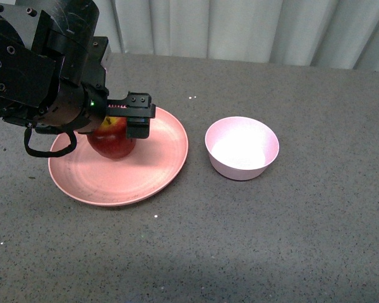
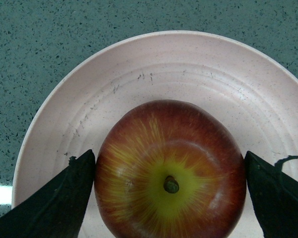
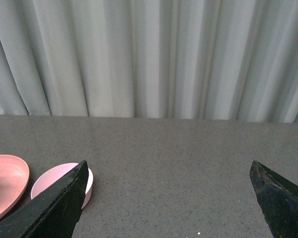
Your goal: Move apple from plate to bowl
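Observation:
The dark-red apple (image 1: 115,144) with its yellow stem patch is over the left middle of the salmon-pink plate (image 1: 158,173); whether it still rests on the plate I cannot tell. My left gripper (image 1: 115,128) comes down from above and is shut on it. In the left wrist view both black fingers (image 2: 69,193) press the sides of the apple (image 2: 169,168), with the plate (image 2: 188,64) beneath. The pale pink bowl (image 1: 242,169) stands to the plate's right, with nothing in it. My right gripper (image 3: 169,166) is open above bare table, and does not show in the front view.
The table is grey and speckled, and a pale curtain (image 1: 240,28) hangs behind its far edge. In the right wrist view, the bowl (image 3: 47,181) and the plate's edge (image 3: 5,181) show beside one finger.

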